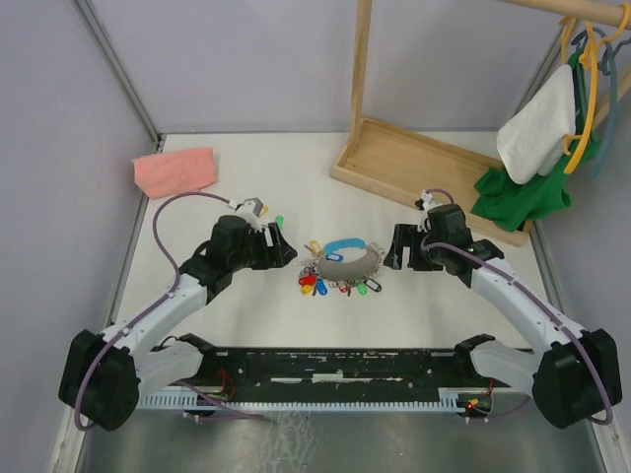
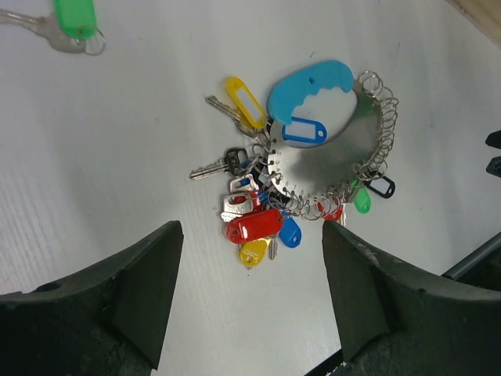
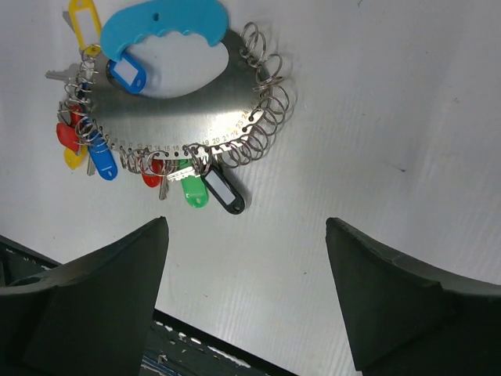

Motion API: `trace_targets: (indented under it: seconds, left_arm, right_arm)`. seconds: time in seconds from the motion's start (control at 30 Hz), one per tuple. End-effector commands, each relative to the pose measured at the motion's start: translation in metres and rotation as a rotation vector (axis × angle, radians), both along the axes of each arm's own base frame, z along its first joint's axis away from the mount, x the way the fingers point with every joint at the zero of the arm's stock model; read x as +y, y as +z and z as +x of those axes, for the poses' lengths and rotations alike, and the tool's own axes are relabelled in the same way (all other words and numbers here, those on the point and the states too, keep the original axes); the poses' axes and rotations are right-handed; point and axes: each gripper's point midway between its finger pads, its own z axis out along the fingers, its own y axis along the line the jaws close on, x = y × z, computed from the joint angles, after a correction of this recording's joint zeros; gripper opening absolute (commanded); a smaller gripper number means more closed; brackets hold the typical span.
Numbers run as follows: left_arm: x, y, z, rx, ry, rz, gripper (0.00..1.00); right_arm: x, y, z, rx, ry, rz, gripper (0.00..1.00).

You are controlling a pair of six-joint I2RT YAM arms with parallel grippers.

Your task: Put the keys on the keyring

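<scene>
Metal keyring point(image 1: 340, 264) midway between wide-spread left gripper point(image 2: 249, 233) and equally wide right gripper point(image 3: 244, 225)

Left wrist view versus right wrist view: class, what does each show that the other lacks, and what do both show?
Only the left wrist view shows the loose green key, lying apart from the bunch. Only the right wrist view shows numbers stamped along the metal plate. Both show the blue handle, the metal plate with its rings and coloured tags, on the white table.
</scene>
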Motion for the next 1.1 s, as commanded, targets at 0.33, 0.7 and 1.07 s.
trace_targets:
  seconds: [0.33, 0.7, 1.07]
  left_arm:
    - [-0.056, -0.043, 0.032, 0.059, -0.051, 0.06, 0.62]
    - [-0.061, -0.087, 0.021, 0.157, -0.08, 0.121, 0.49]
    - [-0.062, -0.105, -0.004, 0.203, -0.083, 0.099, 0.44]
  right_arm:
    - [0.037, -0.054, 0.023, 0.064, 0.06, 0.097, 0.56]
    - [0.053, -0.089, 0.017, 0.105, 0.105, 0.117, 0.46]
    - [0.074, -0.085, 0.019, 0.044, 0.199, 0.157, 0.37]
